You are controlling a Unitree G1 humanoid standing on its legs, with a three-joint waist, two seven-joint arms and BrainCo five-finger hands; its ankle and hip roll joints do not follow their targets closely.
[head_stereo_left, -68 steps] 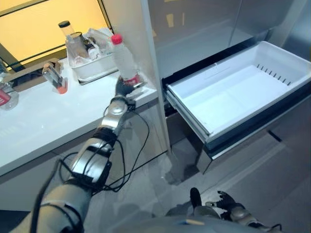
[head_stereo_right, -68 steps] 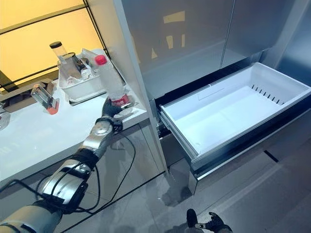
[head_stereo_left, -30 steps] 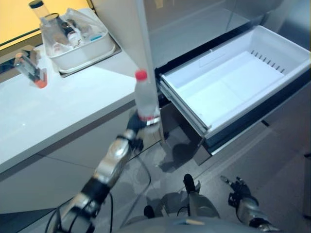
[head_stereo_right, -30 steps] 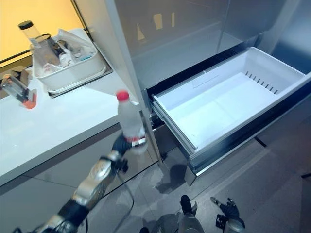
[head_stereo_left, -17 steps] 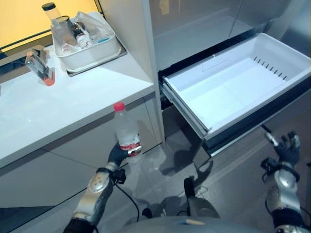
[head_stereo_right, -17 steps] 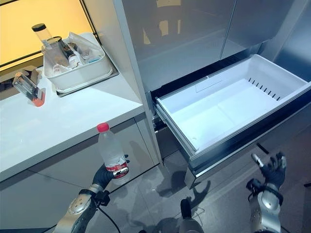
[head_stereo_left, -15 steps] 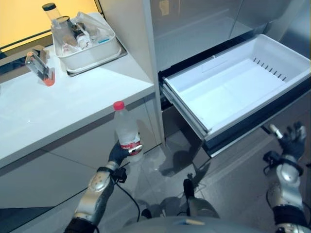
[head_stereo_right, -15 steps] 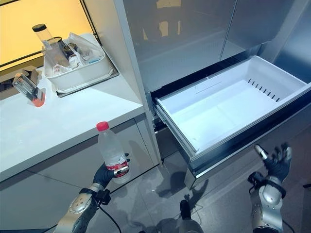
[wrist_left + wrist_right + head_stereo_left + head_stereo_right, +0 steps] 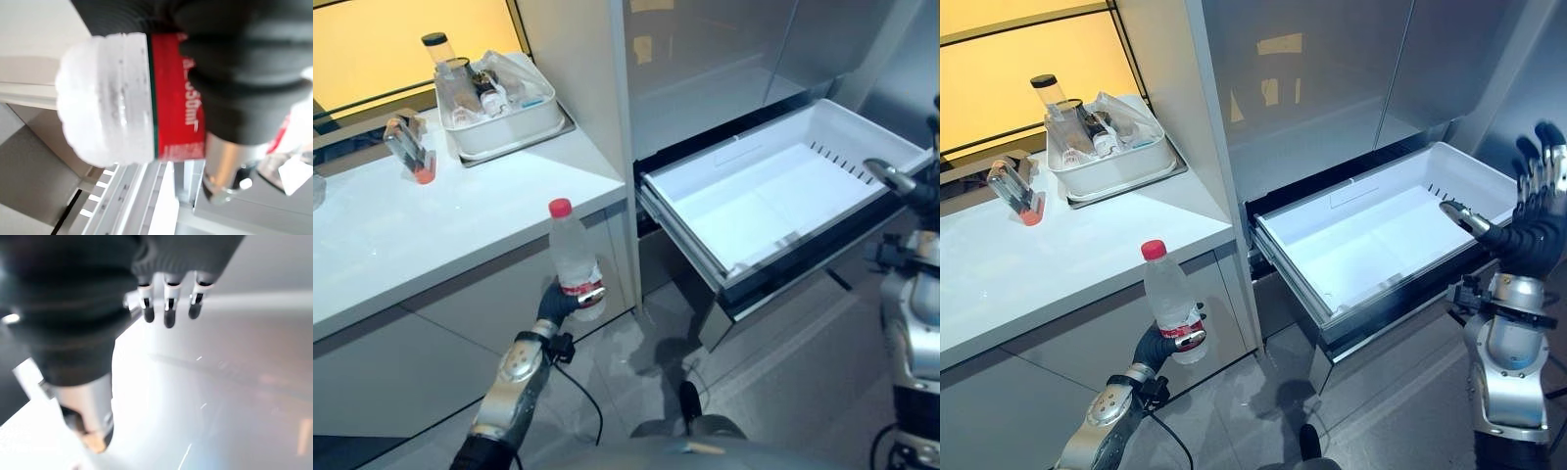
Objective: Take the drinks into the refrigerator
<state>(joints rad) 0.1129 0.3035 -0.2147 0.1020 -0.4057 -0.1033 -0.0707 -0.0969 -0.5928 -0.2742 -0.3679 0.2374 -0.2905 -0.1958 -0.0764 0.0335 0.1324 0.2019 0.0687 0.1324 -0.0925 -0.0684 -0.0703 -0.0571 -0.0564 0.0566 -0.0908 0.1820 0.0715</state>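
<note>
A clear water bottle (image 9: 572,257) with a red cap and red label stands upright in my left hand (image 9: 551,304), whose fingers are curled round its lower part. It hangs in front of the white counter's (image 9: 431,225) edge, left of the fridge. The bottle's base (image 9: 107,98) and label fill the left wrist view. A white fridge drawer (image 9: 783,196) is pulled out and holds nothing. My right hand (image 9: 1534,230) is raised beside the drawer's right end, fingers straight and spread, holding nothing. Its fingers (image 9: 168,308) show in the right wrist view.
A white tub (image 9: 499,113) with several bottles and packets sits at the back of the counter. A small clear bottle with an orange end (image 9: 411,152) lies left of it. The fridge's grey doors (image 9: 1332,69) stand shut above the drawer. Grey floor lies below.
My right hand has risen from low by my side to beside the drawer's right end. The left hand has carried the bottle off the counter and down in front of it. The camera has shifted.
</note>
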